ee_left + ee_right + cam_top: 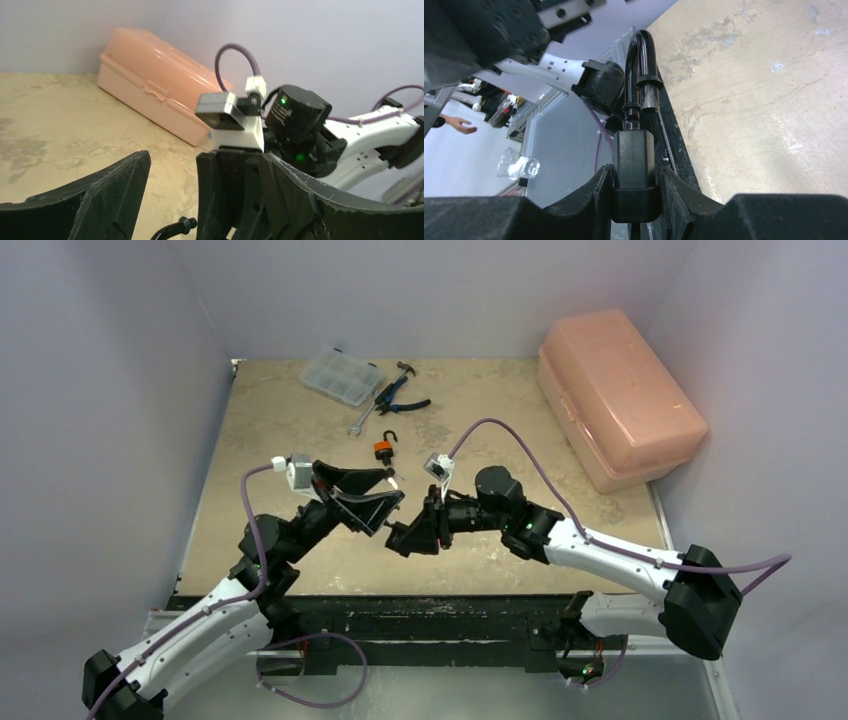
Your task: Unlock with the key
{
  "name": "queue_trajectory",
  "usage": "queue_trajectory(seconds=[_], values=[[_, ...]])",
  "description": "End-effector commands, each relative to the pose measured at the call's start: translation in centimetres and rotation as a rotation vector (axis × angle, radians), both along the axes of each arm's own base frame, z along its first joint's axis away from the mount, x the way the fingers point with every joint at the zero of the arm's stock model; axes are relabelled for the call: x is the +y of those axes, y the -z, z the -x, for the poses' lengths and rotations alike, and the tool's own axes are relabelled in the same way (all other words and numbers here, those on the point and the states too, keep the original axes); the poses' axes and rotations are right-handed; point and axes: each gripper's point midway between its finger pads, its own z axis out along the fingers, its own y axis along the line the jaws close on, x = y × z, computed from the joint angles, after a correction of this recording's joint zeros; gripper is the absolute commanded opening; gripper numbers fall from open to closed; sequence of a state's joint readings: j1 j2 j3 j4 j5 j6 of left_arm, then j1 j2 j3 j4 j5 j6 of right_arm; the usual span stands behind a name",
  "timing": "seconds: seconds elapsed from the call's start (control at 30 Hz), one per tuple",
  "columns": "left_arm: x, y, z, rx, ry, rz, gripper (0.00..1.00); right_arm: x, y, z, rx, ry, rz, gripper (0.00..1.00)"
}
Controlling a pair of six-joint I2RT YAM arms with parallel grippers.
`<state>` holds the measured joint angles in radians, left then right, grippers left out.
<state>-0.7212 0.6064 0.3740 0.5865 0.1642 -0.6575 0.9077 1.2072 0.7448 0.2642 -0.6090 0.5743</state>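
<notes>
Entry, mid-table: black padlock, body clamped in right gripper, shackle apparently sprung with one leg free; left gripper just beside, jaws wide, empty as seen; key not discernible; recommend steady right hold while left withdraws straight; beyond, orange padlock, pliers, pink toolbox.

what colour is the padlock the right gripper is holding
The padlock is black, and it shows best in the right wrist view.
</notes>
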Motion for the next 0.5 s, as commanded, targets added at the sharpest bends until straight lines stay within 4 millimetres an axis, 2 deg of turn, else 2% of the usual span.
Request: queue_trajectory(seconds=[0.0, 0.17, 0.27, 0.33, 0.47], values=[[2.2, -1.5, -1.8, 0.008, -0.170, -0.055, 0.85, -0.3, -2.5, -0.7, -0.079, 0.048, -0.078, 0.00], [4.6, -2.0, -2.9, 0.046, -0.311, -0.145, 0.85, -1.4, -0.9, -2.9, -0.063, 0.182, -0.027, 0.00], [6.9, -2.1, -3.7, 0.074, -0.433, -0.208, 0.86, -2.7, 0.3, -4.8, -0.028, 0.268, -0.008, 0.00], [8.6, -1.9, -4.1, 0.096, -0.521, -0.262, 0.89, -3.7, 1.2, -6.4, 0.000, 0.336, 0.007, 0.00], [11.3, -3.3, -4.7, 0.086, -0.657, -0.358, 0.96, -5.7, 3.6, -9.5, 0.089, 0.460, 0.038, 0.00]])
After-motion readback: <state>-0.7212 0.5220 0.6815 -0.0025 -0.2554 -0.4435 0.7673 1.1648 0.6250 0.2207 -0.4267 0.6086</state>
